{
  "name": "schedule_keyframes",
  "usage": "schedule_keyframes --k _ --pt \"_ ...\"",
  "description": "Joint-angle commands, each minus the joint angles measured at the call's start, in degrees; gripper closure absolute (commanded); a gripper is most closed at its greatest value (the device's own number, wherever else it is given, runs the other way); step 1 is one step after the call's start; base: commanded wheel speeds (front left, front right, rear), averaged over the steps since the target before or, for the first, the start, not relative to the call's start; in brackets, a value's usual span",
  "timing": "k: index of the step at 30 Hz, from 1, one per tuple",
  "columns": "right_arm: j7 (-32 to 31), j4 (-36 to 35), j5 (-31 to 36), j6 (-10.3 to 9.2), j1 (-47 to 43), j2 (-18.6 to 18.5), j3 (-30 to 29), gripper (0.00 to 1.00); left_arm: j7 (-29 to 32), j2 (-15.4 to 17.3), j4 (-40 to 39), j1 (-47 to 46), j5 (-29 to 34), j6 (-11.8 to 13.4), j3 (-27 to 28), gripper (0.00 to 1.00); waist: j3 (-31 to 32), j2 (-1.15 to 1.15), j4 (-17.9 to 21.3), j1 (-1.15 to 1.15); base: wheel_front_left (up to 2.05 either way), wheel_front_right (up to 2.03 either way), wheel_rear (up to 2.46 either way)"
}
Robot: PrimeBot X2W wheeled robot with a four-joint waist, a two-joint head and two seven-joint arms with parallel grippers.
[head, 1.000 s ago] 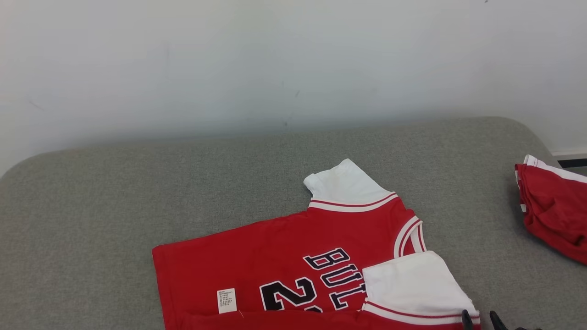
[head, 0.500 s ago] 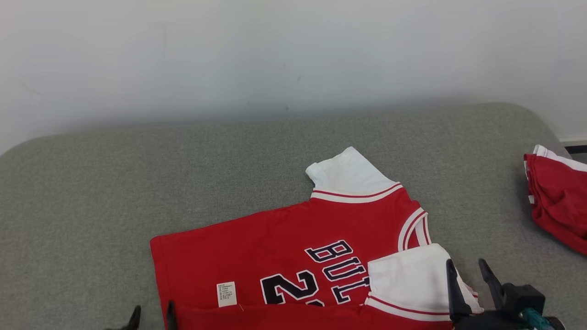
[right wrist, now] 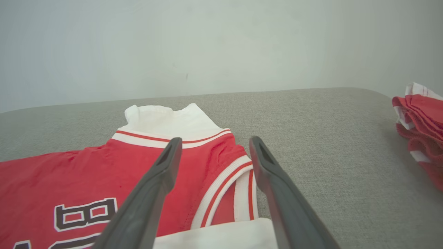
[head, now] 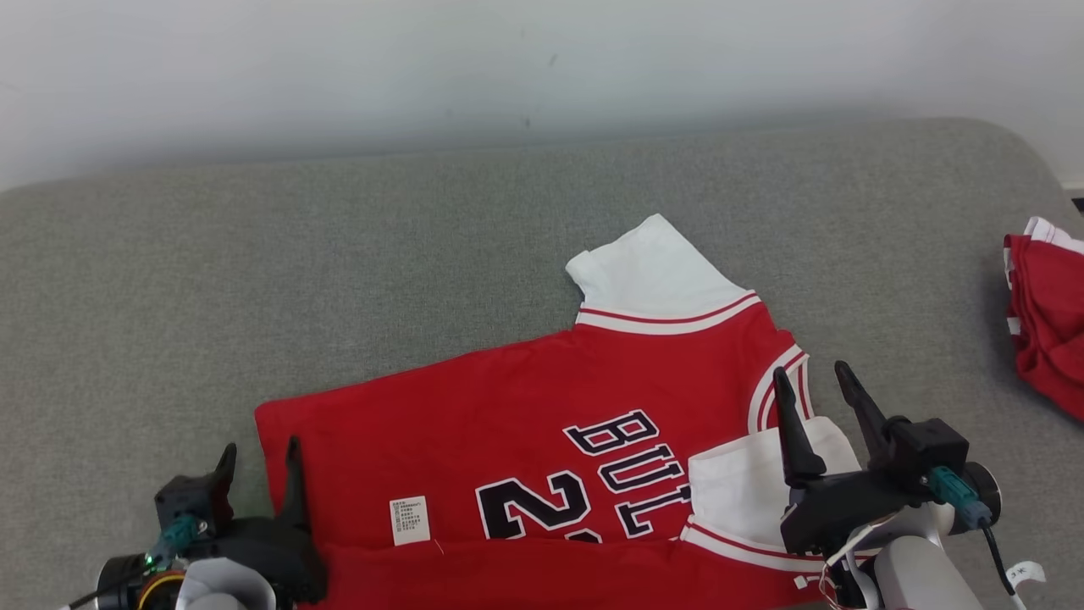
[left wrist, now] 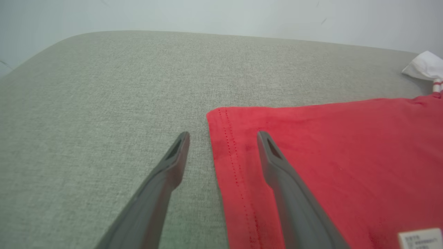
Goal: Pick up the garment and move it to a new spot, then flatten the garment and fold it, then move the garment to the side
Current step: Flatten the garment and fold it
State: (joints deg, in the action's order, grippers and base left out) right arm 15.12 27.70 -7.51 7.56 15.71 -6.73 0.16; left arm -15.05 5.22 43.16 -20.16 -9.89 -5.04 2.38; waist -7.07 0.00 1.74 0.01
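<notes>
A red jersey (head: 508,407) with white sleeves and black lettering lies flat on the grey cushion (head: 339,254), its near long edge folded over. My left gripper (head: 258,453) stands open at the jersey's hem corner (left wrist: 221,117), one finger over the cloth, one over the cushion. My right gripper (head: 813,385) is open above the collar (right wrist: 225,193) and the folded-in white sleeve (head: 745,483). Nothing is held between either pair of fingers.
A second red and white garment (head: 1050,330) lies bunched at the cushion's right edge, also in the right wrist view (right wrist: 420,124). A pale wall (head: 508,59) runs behind the cushion. Bare grey cushion stretches left of and behind the jersey.
The head camera has tilted down, so the scene sits higher. Both grippers have risen into view and reached forward over the jersey's two ends, fingers open.
</notes>
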Motion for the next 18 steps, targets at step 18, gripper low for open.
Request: schedule_keyframes --k 18 --pt "-1.3 6.5 -2.4 -0.18 14.4 -4.8 11.2 0.0 1.3 1.7 14.6 -13.1 -0.4 0.2 -1.1 0.0 -3.7 0.0 -0.3 -0.01 0.0 0.0 0.0"
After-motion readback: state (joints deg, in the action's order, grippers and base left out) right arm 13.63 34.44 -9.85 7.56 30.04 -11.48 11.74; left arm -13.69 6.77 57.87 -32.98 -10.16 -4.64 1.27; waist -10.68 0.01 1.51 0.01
